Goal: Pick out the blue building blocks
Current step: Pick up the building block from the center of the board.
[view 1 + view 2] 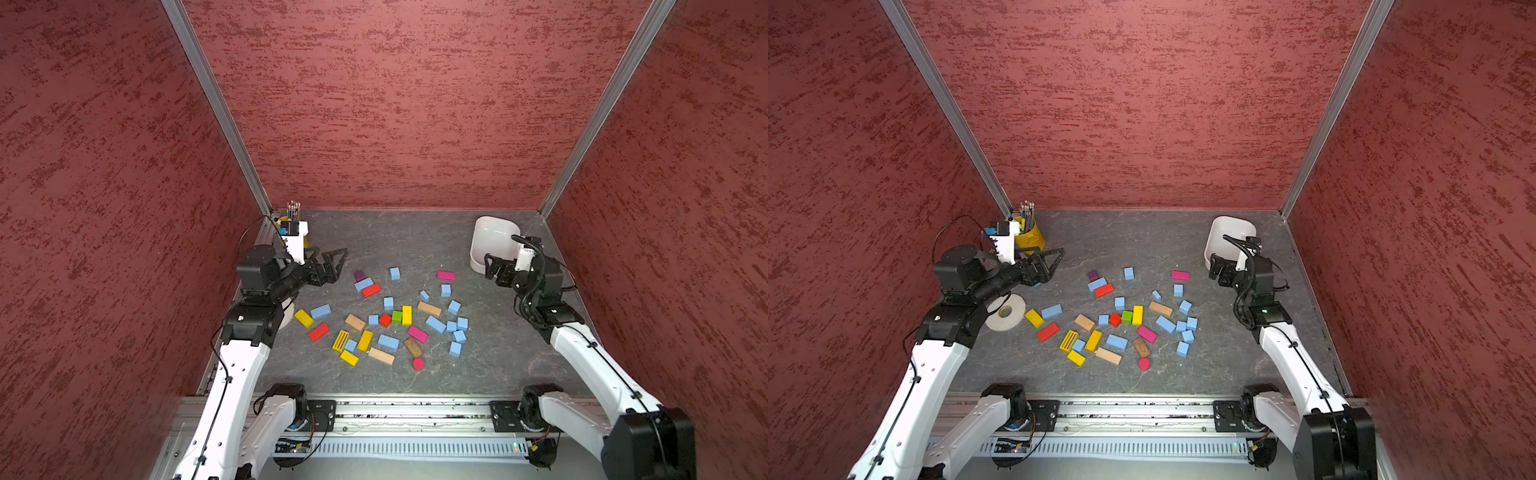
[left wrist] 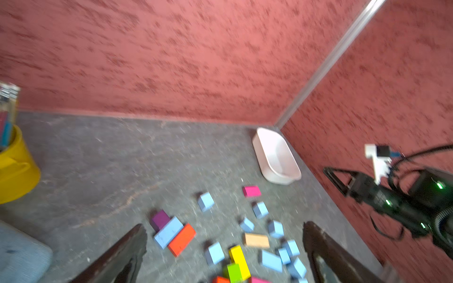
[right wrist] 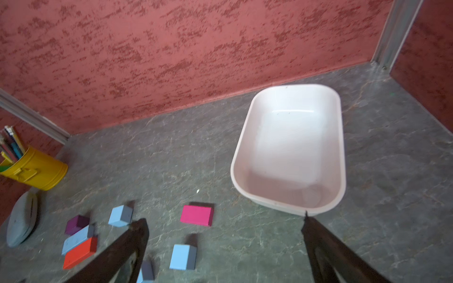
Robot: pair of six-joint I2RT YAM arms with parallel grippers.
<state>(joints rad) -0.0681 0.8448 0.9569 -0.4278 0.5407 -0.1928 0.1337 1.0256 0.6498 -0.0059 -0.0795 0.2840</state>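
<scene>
The left gripper (image 1: pixel 337 266) is hanging above the table (image 1: pixel 415 241) with its jaws spread wide and nothing between them. Just ahead of its fingertips a long blue block (image 2: pixel 168 232) is lying between a purple block (image 2: pixel 159 219) and a red block (image 2: pixel 182 239), touching both. The rest of the blue building blocks (image 1: pixel 395 273) are lying scattered further ahead of it among yellow, pink, green and wooden pieces, in the ground between the two grippers. A yellow pencil cup (image 1: pixel 1030 239) is standing close behind this gripper, and a tape roll (image 1: pixel 1005 312) is lying under its arm. The right gripper (image 1: pixel 492 268) is also gaping wide and gripping nothing. A white tub (image 3: pixel 289 147) with nothing in it is sitting just beyond one of its fingers, and a pink block (image 3: pixel 196 215) and a blue cube (image 3: pixel 183 257) are lying on the table ahead of its open jaws.
</scene>
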